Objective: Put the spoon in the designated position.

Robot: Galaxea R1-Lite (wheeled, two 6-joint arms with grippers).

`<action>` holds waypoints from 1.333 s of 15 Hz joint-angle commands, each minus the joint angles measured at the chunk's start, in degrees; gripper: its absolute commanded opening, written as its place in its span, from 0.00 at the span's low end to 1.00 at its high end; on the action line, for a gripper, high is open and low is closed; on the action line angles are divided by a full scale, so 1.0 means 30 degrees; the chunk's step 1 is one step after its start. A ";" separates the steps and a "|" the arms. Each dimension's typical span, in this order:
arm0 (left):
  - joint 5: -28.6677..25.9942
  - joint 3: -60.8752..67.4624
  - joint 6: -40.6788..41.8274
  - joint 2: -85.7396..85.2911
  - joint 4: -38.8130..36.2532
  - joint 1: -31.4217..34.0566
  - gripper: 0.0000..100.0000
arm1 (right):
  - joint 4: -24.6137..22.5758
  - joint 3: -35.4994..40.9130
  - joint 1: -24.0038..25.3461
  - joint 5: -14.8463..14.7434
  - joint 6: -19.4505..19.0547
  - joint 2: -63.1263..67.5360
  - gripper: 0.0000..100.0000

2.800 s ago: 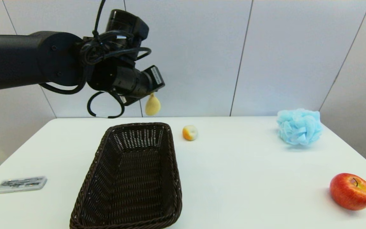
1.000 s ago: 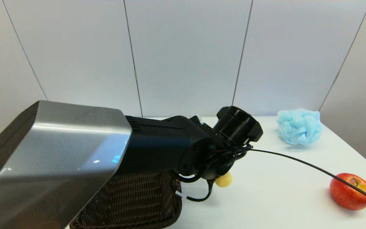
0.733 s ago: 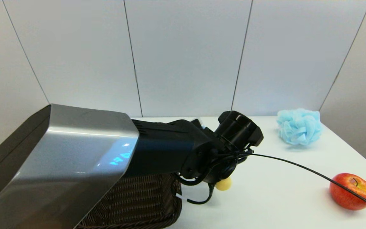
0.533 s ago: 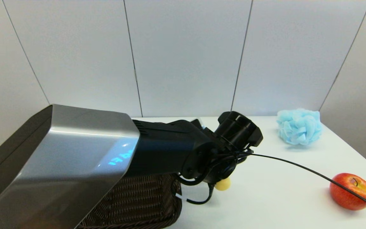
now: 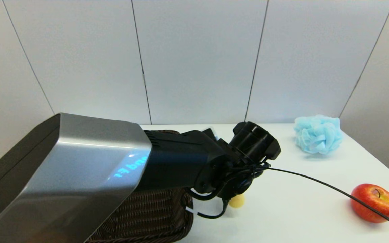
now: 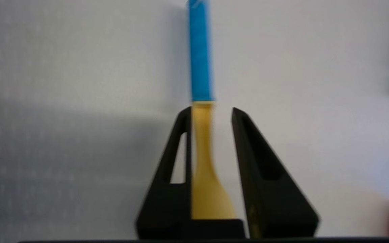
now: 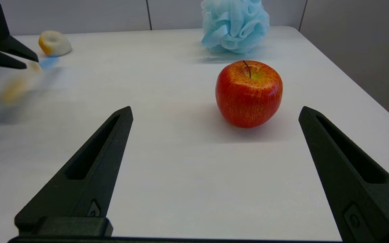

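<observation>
Left arm reaches across the dark brown wicker basket [image 5: 160, 216], left gripper [image 6: 211, 113] low over the white table [image 5: 282, 216] just right of it. Slim plastic spoon [image 6: 201, 101] lies between its fingers. Round red apple [image 5: 373, 203] near right; fluffy blue bath pouf [image 5: 317, 134] behind it. Right gripper [image 7: 214, 113] sits before the apple.

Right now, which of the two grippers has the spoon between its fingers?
The left gripper, low over the white table beside the basket: the spoon lies between its parted fingers. The right gripper, wide open, holds nothing and faces the apple.
</observation>
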 commanded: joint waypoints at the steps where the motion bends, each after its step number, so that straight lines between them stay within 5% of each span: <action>1: 0.0030 0.0049 -0.0139 -0.0016 0.0005 -0.0013 1.00 | -0.0005 0.0000 0.0002 -0.0007 0.0008 0.0024 1.00; 13: -0.0087 -0.3320 0.4871 -0.1598 0.0122 0.0749 1.00 | -0.0005 0.0000 0.0002 -0.0007 0.0008 0.0024 1.00; 20: -0.2021 -0.1181 1.5506 -0.5113 0.1059 0.8600 1.00 | -0.0005 0.0000 0.0002 -0.0007 0.0008 0.0024 1.00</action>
